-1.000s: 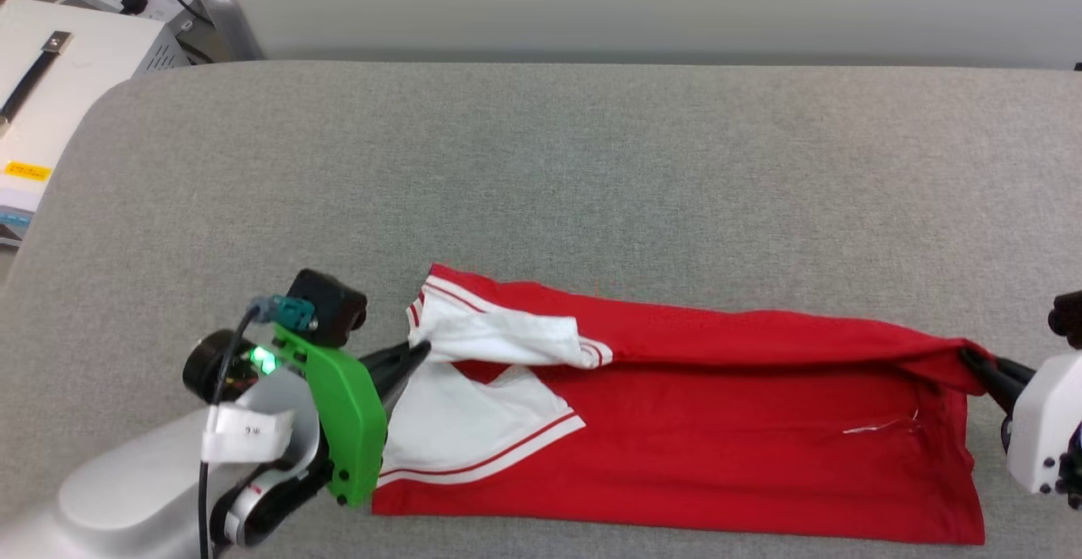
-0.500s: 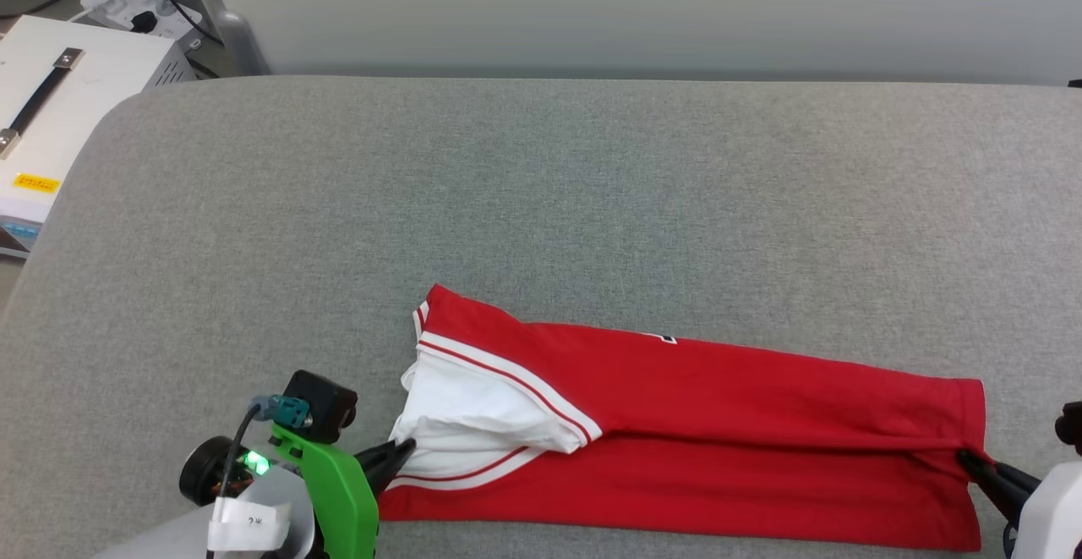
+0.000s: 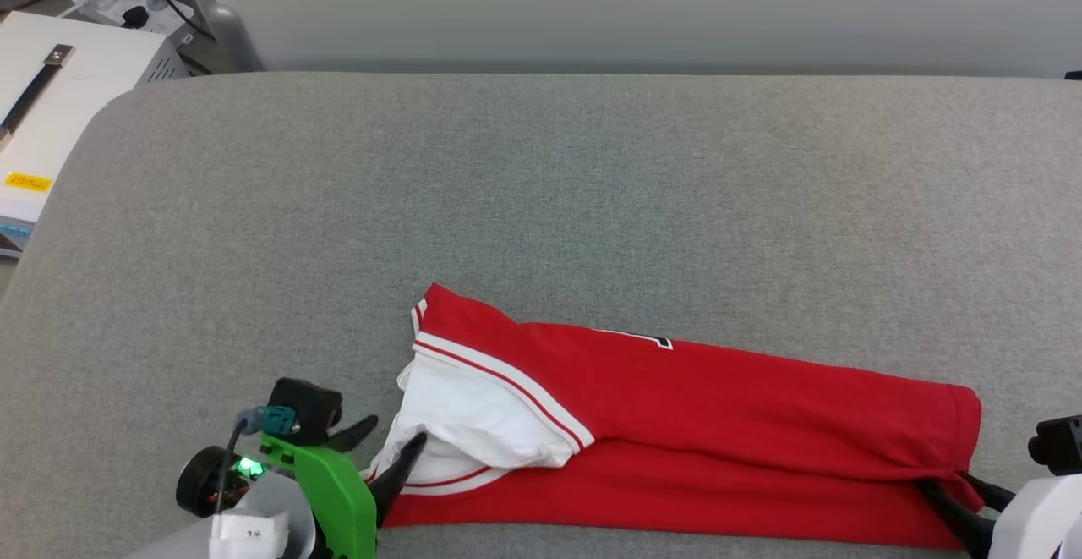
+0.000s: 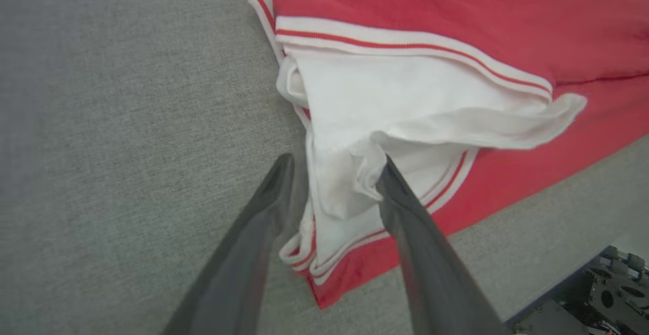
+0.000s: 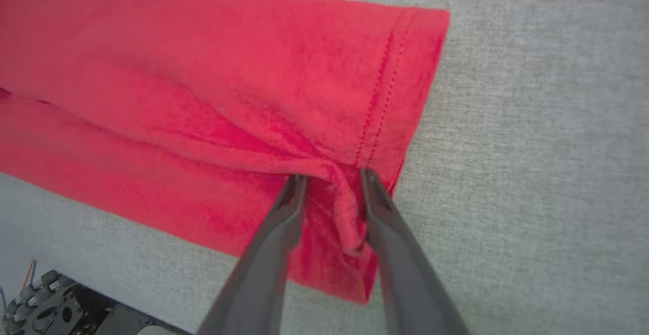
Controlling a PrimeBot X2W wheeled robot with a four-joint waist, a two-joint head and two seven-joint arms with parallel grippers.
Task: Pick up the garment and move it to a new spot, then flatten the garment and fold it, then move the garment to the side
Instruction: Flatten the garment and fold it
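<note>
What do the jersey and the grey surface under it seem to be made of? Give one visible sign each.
Jersey: thin, soft knit fabric, matte, probably synthetic; it bunches into fine folds and shows a stitched hem.
Grey surface: woven upholstery cloth, matte, probably padded; flecked weave, rounded corner.
</note>
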